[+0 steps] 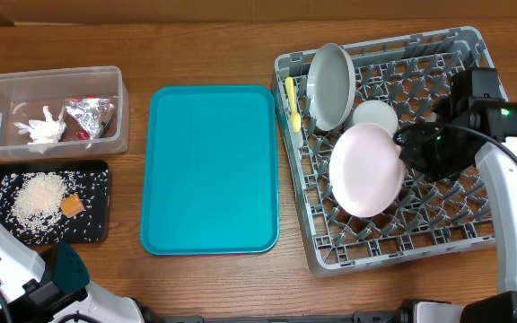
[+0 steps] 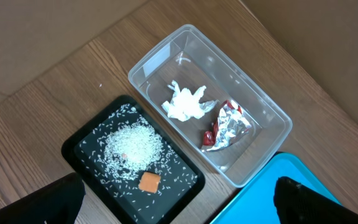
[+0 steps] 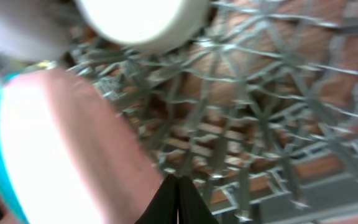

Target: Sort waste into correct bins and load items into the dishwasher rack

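Note:
The grey dishwasher rack [image 1: 474,235] holds a grey-white plate [image 1: 330,85] on edge, a pinkish-white plate [image 1: 364,169] leaning, a small white bowl [image 1: 375,117] and yellow utensils [image 1: 291,103]. My right gripper [image 1: 407,144] hovers over the rack at the pink plate's right rim. In the right wrist view its fingertips [image 3: 178,180] are pressed together with nothing between them, just right of the pink plate [image 3: 48,149]. My left gripper [image 2: 179,205] stands open above the bins. The clear tub [image 2: 272,109] contains the napkin [image 2: 186,103], foil wrapper [image 2: 232,123] and red sachet [image 2: 208,138]. The black tray [image 2: 79,140] carries rice [image 2: 132,146] and the orange cube [image 2: 149,182].
A flat teal serving tray [image 1: 209,170] lies between the bins and the rack. The clear tub [image 1: 56,74] and black tray [image 1: 97,233] sit at the table's left edge. The white bowl [image 3: 142,22] is close above the right fingers.

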Tool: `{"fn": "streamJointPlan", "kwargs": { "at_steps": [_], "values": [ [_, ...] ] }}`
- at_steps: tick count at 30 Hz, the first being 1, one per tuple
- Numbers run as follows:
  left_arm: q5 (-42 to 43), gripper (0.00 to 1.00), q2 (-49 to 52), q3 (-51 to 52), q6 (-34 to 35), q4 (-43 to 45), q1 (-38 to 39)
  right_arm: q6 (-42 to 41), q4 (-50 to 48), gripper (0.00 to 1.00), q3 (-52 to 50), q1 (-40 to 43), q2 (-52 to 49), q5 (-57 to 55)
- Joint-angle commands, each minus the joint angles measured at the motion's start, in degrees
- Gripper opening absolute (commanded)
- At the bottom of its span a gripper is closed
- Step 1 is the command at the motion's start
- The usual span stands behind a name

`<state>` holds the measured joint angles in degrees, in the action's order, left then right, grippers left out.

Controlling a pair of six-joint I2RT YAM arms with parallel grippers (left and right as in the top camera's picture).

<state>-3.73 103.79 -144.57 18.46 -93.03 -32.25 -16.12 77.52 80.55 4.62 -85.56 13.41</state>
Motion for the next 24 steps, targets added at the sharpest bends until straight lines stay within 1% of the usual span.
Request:
{"fn": "streamJointPlan", "kwargs": {
  "at_steps": [1,7,10,13,17,18,21,22,23,24],
  "values": [
    [-0.7,1.00,0.6,0.2,-0.2,0.1,0.0,5.0,-0.9,0.04,0.1,-0.2,0.4,8.2],
    [-0.7,1.00,0.6,0.2,-0.2,0.1,0.0,6.0,-0.7,0.04,2.4,-0.2,0.4,8.6],
    [-0.7,1.00,0.6,0.2,-0.2,0.1,0.0,8.8,0.1,0.04,4.5,-0.2,0.6,12.4],
    [-0.7,1.00,0.6,0.2,-0.2,0.1,0.0,9.3,0.4,0.04,6.2,-0.2,1.2,15.2],
    [-0.7,1.00,0.6,0.2,-0.2,0.1,0.0,8.9,0.5,0.04,8.6,-0.2,2.5,14.0],
    [-0.7,1.00,0.6,0.2,-0.2,0.1,0.0,8.9,0.5,0.06,9.4,-0.2,2.8,14.1],
    [-0.7,1.00,0.6,0.2,-0.2,0.1,0.0,8.7,0.8,0.30,12.8,-0.2,3.6,14.2],
    [-0.7,1.00,0.6,0.2,-0.2,0.1,0.0,8.7,1.0,0.44,14.6,-0.2,4.2,14.2],
    [-0.7,1.00,0.6,0.2,-0.2,0.1,0.0,8.7,1.2,0.49,15.3,-0.2,4.5,14.3],
    [-0.7,1.00,0.6,0.2,-0.2,0.1,0.0,8.7,1.4,0.62,16.4,-0.2,5.1,14.4]
  ]
}}
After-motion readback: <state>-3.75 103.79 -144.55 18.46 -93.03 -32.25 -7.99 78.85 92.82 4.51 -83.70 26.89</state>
